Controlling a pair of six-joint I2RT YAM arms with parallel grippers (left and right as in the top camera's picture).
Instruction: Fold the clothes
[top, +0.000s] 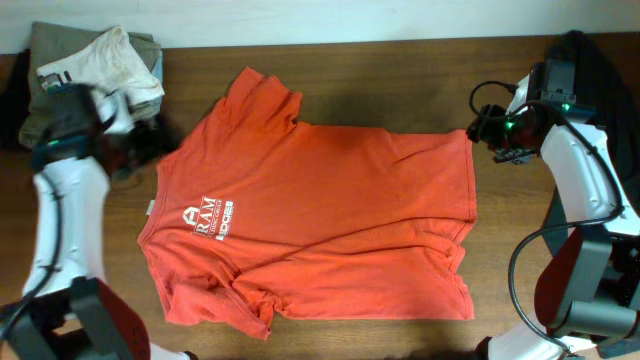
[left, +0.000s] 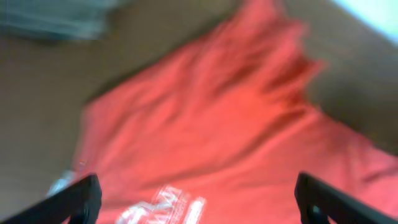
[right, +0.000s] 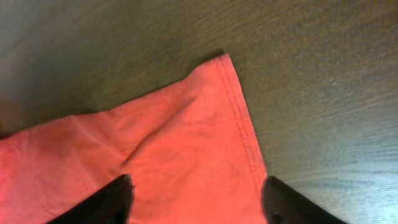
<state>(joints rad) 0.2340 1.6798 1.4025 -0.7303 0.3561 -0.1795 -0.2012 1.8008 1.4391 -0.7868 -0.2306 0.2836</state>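
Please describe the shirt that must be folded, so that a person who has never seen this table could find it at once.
On the brown wooden table, look at the middle: the red-orange T-shirt lies spread out there, the largest cloth in view. It carries white block lettering, whereas the folded pile in the far left corner is olive and white.

T-shirt lettering (left: 163, 204) blurred (left wrist view), left fingers (left: 79, 198) cut off below
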